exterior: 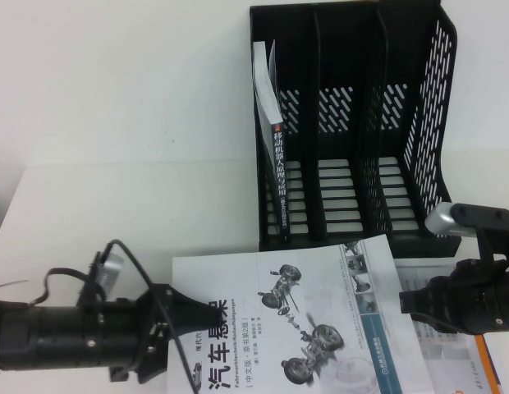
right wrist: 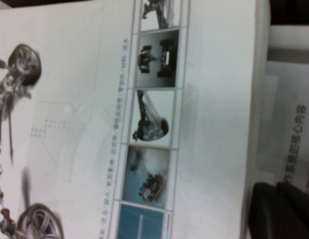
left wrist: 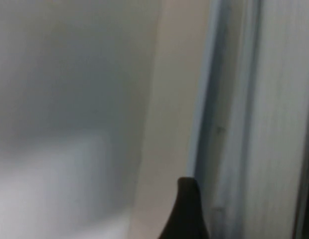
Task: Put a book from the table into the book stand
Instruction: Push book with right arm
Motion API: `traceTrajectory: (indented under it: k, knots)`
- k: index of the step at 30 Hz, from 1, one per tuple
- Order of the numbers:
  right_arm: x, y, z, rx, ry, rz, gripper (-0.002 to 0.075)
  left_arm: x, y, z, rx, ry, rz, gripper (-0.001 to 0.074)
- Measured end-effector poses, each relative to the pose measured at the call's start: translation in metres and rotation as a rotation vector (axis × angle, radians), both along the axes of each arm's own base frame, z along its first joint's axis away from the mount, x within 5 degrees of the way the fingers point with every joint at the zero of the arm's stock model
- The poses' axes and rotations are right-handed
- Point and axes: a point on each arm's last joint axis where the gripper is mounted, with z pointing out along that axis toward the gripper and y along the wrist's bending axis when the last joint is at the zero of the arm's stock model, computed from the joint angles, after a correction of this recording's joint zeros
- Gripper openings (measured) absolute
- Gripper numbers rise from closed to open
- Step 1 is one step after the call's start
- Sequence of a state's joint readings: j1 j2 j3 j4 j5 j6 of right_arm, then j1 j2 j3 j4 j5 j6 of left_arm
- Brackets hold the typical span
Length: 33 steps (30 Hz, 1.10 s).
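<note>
**Both arms at the book's edges, lift not yet made**

High view: The book (exterior: 300, 316) lies flat on the table (exterior: 90, 107), cover up, just in front of the book stand (exterior: 353, 123), whose left slot already holds a black-spined book (exterior: 275, 168) leaning against the wall; the middle and right slots stand free. The left gripper (exterior: 207, 314) comes in low from the left, its dark fingertip lying over the book's left margin beside the bold title. Its jaws look spread wide, with nothing between them that I can make out as held. The right gripper (exterior: 406, 302) sits at the book's right edge, above another book (exterior: 484, 361) lying partly beneath; whether its fingers are apart or together I cannot tell. To do this step well, I judge the left jaws should straddle the spine edge squarely, one finger under and one over, before closing, so the wide cover does not sag or fan open when raised; the right arm can steady the far edge.

Left wrist view: One dark fingertip (left wrist: 187, 211) shows against pale, blurred surfaces with a bluish line running alongside, probably the book's edge. The book seems to lie just beside the finger, but I cannot tell if they touch.

Right wrist view: The book's cover (right wrist: 94, 124) fills the view, its strip of small photographs plain to see. A dark finger (right wrist: 281, 211) of the right gripper sits at the cover's edge, over the printed page of the lower book.
</note>
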<state>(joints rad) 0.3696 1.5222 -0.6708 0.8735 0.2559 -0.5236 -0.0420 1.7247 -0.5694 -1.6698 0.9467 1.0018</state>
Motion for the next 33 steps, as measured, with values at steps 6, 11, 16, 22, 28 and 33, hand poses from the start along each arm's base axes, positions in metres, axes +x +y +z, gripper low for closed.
traceTrajectory:
  k: [6, 11, 16, 22, 28, 33]
  knots:
    - [0.0, 0.0, 0.0, 0.001, 0.0, 0.001, -0.0003, 0.001, 0.023, -0.002, 0.019, 0.03, 0.036, 0.0522]
    - [0.0, 0.0, 0.0, 0.001, 0.0, 0.001, -0.0003, -0.001, 0.034, -0.002, -0.008, 0.044, 0.02, 0.0522]
    - [0.0, 0.0, 0.0, 0.001, 0.001, 0.001, -0.0003, -0.002, 0.03, -0.007, -0.102, 0.06, -0.018, 0.0552]
    - [0.0, 0.0, 0.0, 0.0, 0.003, 0.001, -0.0003, 0.002, 0.029, -0.027, -0.142, 0.113, 0.004, 0.0581]
    - [0.0, 0.0, 0.0, 0.001, 0.004, 0.001, -0.0003, 0.004, 0.029, -0.037, -0.148, 0.118, 0.003, 0.0583]
    - [0.0, 0.0, 0.0, 0.002, 0.004, 0.0, -0.0003, 0.002, 0.029, -0.039, -0.158, 0.099, 0.035, 0.0583]
